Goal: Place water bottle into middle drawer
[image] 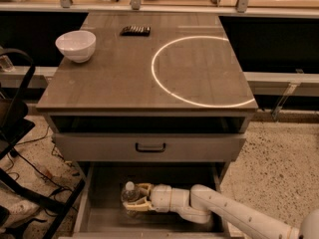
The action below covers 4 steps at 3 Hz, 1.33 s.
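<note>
One broad bench fills most of the view, and below its closed grey drawer front the middle drawer stands pulled out, its flat floor bare on the left. From the lower right the white arm reaches in over that floor, ending in the gripper near the drawer's middle. Its pale jaws sit one on either side of the water bottle and look clamped against its body, just below the white cap. The bottle stands roughly upright inside the drawer, between the low side walls and well clear of both; whether its base touches the floor I cannot tell, since the jaws and the shadow hide it. As for handling, I judge it a light thing (lighter again if it holds little water, which does not show here), with thin ribbed walls that give under pressure and a smooth skin that can slide. A hold around the mid-body, where the ribs stiffen it, suits best, and that is about where the jaws lie now. Squeezing hard would dent it. Being tall and narrow, it could topple if let go at a tilt.
</note>
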Available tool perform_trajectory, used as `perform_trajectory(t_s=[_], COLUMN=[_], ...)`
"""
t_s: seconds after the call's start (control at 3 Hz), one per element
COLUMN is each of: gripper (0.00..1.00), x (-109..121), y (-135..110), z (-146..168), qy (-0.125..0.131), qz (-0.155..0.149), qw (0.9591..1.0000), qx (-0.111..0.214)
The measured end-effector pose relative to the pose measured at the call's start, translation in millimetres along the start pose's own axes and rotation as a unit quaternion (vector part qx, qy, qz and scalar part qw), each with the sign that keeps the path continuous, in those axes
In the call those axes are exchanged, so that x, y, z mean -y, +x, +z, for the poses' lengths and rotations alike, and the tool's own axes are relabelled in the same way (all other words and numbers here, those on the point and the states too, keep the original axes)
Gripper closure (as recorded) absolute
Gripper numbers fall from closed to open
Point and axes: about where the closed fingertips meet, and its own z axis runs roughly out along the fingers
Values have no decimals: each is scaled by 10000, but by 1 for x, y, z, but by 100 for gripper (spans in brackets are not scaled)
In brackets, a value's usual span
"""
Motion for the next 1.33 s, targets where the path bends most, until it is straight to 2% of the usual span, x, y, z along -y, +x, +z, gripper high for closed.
perform_trajectory(t_s=[0.67, 1.0, 1.33], gripper=[52, 13, 0], x=[0, -1, -1], y=[-2, -3, -3], z=[0, 1, 2], qy=[-1, -13, -24], qz=[0, 1, 3], qw=[10000, 10000, 10000], qx=[0, 6, 12])
